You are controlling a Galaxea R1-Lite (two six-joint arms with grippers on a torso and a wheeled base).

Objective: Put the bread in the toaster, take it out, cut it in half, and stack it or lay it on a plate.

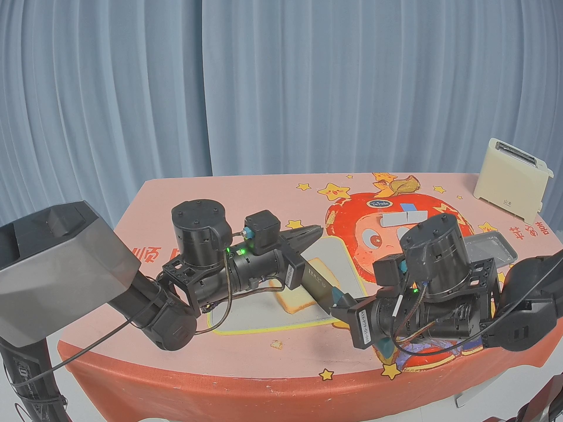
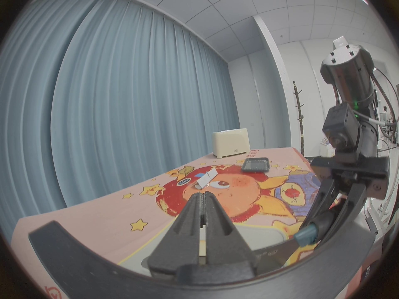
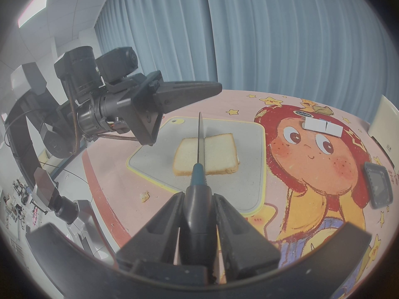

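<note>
A: Bread [image 3: 220, 154]: one pale square slice with a brown crust, flat on the grey cutting board with a yellow rim [image 3: 153, 162], near the front edge of the pink printed tabletop [image 1: 234, 189]. Step?

B: Cutting, by my reading. The right gripper [image 3: 198, 200] is clamped on the dark handle of a thin-bladed steel knife [image 3: 199, 158]. The blade stands on edge along the slice's middle line. Cannot tell if it has gone through.

A: Left gripper [image 2: 203, 198]?

B: Fingers all but closed, only a slit between them, nothing held. It hangs above the board's far side, just beyond the slice and not touching it.

A: Next move?

B: Likely a firm press or saw straight down. With nothing pinning the slice it may slide or tear. The halves then need lifting, which probably means the knife must be parked first.

A: Containers?

B: A shallow grey metal tray [image 1: 492, 247] sits toward the right edge with nothing in it, presumably serving as the plate. Beyond it, at the far right corner, is a cream box-shaped toaster [image 1: 510, 180]. No bread stands out of the top slot, and I cannot see inside.
</note>
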